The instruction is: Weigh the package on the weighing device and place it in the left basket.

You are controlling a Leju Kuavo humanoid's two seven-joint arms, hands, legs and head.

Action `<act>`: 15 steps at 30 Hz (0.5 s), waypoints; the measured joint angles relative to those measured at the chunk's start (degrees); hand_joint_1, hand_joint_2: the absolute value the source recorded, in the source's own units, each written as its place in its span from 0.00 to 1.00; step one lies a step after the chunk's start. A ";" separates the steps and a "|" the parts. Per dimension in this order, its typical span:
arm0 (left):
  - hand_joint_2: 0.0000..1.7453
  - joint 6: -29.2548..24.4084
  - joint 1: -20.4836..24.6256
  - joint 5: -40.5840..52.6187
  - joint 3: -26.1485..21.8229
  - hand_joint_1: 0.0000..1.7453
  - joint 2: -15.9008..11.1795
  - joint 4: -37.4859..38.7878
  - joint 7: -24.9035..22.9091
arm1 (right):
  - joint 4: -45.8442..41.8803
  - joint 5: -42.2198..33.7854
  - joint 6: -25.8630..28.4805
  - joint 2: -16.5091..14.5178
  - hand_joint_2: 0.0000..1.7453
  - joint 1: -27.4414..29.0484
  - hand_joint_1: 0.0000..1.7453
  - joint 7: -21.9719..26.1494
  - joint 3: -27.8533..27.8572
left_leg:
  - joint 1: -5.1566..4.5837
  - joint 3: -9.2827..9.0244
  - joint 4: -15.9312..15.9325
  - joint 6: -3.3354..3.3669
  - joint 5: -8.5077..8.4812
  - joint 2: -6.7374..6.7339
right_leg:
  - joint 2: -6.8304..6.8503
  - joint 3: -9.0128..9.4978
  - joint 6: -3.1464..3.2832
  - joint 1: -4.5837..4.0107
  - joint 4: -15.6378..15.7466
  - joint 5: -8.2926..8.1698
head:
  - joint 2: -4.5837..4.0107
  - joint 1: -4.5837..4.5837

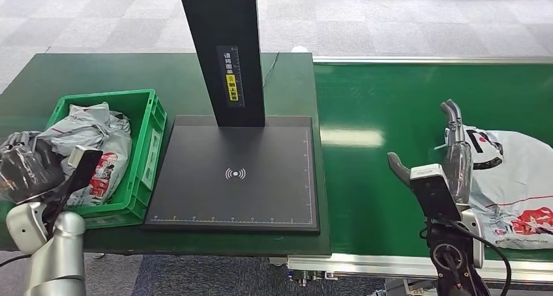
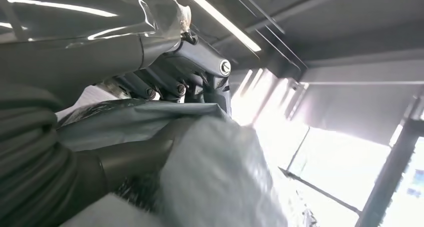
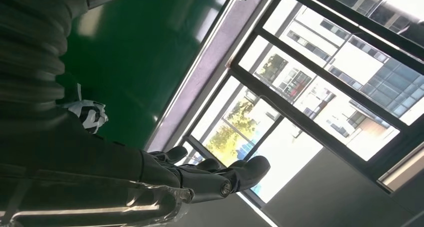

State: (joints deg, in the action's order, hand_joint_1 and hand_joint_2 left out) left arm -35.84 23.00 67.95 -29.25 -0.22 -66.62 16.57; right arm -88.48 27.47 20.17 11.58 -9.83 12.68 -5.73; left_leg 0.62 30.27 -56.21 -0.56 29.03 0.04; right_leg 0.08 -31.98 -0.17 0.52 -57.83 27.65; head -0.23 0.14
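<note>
Left arm (image 1: 55, 257): silver metal tube segments, rounded joint housing with a small dark hole. Left hand (image 1: 29, 165): dark grey, wrapped in glossy clear plastic film; a black box-shaped wrist camera sits just behind it. Right hand (image 1: 450, 146): grey fingers, clear plastic over them, slotted screw at a finger pivot. Behind it a black wrist camera module with pale top, black cables looping below, ribbed grey cover.
</note>
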 joint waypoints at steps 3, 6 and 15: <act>1.00 0.00 -0.43 -0.19 1.39 0.86 -0.02 0.78 0.03 | 0.28 0.00 0.00 0.00 1.00 -0.25 0.00 -0.01 -0.29 | 0.00 0.01 0.00 0.00 0.00 0.00 | 0.00 0.00 0.00 0.00 0.00 0.00 | 0.01 0.00; 1.00 -0.01 -0.69 -0.19 2.16 0.86 -0.02 1.31 0.02 | 0.45 0.00 0.00 0.00 1.00 -0.36 0.00 -0.02 -0.42 | -0.01 0.02 -0.01 0.00 0.00 0.00 | 0.00 -0.01 0.00 0.00 0.00 0.00 | 0.01 -0.01; 1.00 0.00 -0.93 -0.19 2.69 0.91 -0.02 2.04 0.02 | 0.73 0.00 0.00 0.00 1.00 -0.53 0.00 -0.03 -0.69 | 0.00 0.01 0.00 0.00 0.00 0.00 | 0.00 -0.01 0.00 0.00 0.00 0.00 | 0.01 -0.01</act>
State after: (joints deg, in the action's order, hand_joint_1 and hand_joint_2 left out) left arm -35.83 22.08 67.76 -26.56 -0.24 -64.58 16.59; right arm -87.76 27.47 20.17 11.58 -10.36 12.66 -6.42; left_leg 0.62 30.29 -56.21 -0.56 29.03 0.04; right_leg 0.09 -31.99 -0.17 0.52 -57.83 27.65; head -0.22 0.13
